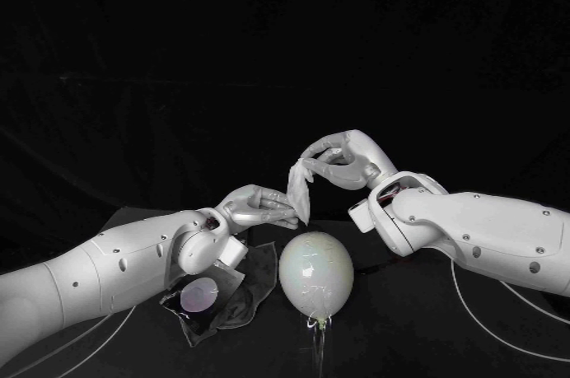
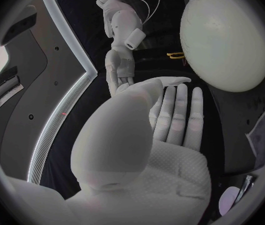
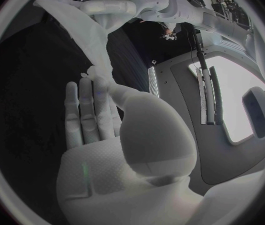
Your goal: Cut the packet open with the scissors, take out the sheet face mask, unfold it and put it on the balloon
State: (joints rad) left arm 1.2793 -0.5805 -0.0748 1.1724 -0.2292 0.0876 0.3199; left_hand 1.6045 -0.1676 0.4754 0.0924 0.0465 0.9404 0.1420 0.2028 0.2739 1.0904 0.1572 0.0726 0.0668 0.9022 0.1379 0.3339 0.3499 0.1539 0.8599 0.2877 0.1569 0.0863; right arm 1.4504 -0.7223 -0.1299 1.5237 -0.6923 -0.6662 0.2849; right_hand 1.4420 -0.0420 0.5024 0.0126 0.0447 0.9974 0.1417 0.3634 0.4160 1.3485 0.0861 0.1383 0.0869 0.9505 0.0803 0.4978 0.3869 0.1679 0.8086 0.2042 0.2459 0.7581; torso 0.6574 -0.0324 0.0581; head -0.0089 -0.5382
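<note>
Overhead, the right hand (image 1: 336,160) pinches an end of the folded sheet mask (image 1: 300,187), hanging loosely beside the left hand's open fingers above the balloon (image 1: 315,273) on the table (image 1: 398,345). Left wrist view: fingers straight, thumb still apart from them. Right wrist view: mask runs from fingertips to the other hand

The black table (image 1: 410,333) bore a pale, egg-shaped balloon (image 1: 315,273) lying on its side, its knotted neck pointing toward the robot; just beside it, on the robot's left, lay the packet (image 1: 226,300), a crumpled, partly clear pouch with a round shimmering patch on it; whether packet and balloon touched could not be told; thin white cables (image 1: 463,300) trailed across the tabletop on the balloon's other side, apart from it.
</note>
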